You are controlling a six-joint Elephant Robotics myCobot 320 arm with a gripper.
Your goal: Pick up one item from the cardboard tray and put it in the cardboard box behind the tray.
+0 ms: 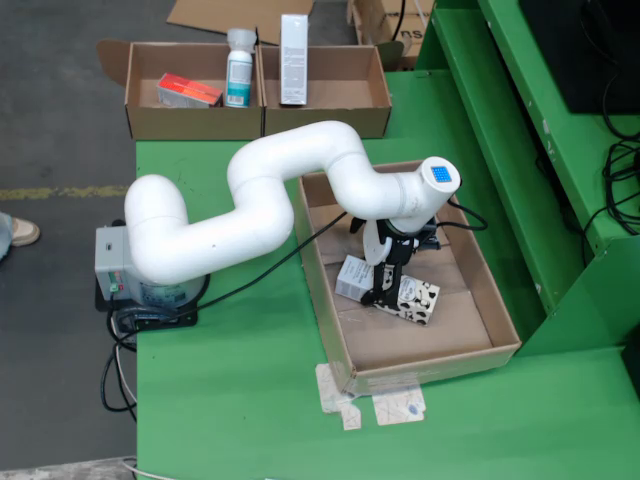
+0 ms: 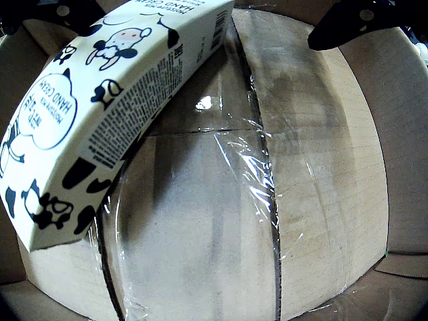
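Observation:
A cow-print hand cream box [image 1: 420, 301] lies on the floor of the cardboard tray [image 1: 432, 361], next to a white and grey carton [image 1: 351, 279]. My gripper [image 1: 386, 291] hangs low over these two items. In the wrist view the cow-print box [image 2: 100, 114] fills the upper left, lying slantwise on the taped tray floor [image 2: 321, 200]. The gripper [image 2: 210, 17] is open. One black fingertip [image 2: 60, 12] sits over the box's far end and the other [image 2: 361, 23] is off to the right of it. Nothing is gripped.
Behind the tray stand two open cardboard boxes side by side. The left one [image 1: 150, 118] holds a red-orange packet [image 1: 187, 90] and a white bottle [image 1: 239, 68]. The right one [image 1: 330, 118] holds a tall white carton [image 1: 293, 58]. The arm's base [image 1: 125, 265] is left of the tray. Green framing [image 1: 520, 130] rises on the right.

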